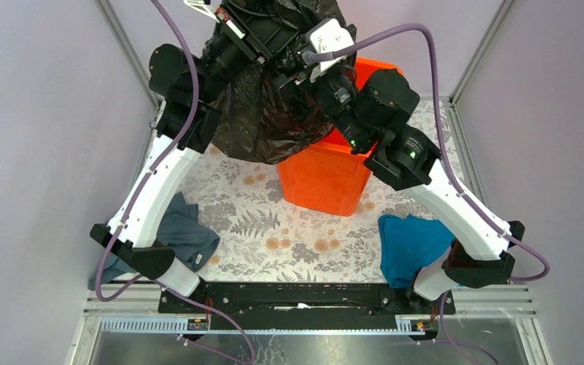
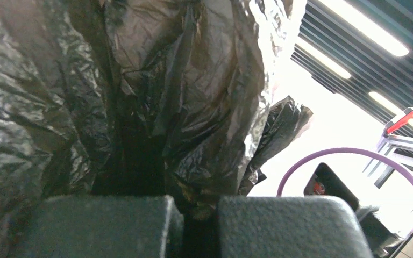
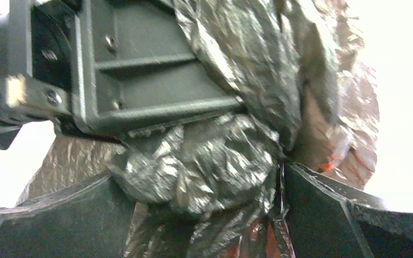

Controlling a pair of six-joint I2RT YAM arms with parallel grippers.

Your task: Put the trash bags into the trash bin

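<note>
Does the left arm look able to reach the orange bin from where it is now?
Probably yes: the left gripper, holding the black bag, hangs close by the orange bin, though the right arm crowds the opening.

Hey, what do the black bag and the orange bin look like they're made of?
The trash bag looks like thin plastic film: glossy, crinkled, brownish and see-through where stretched. The trash bin is probably rigid moulded plastic: smooth, evenly bright orange walls with a dull sheen.
</note>
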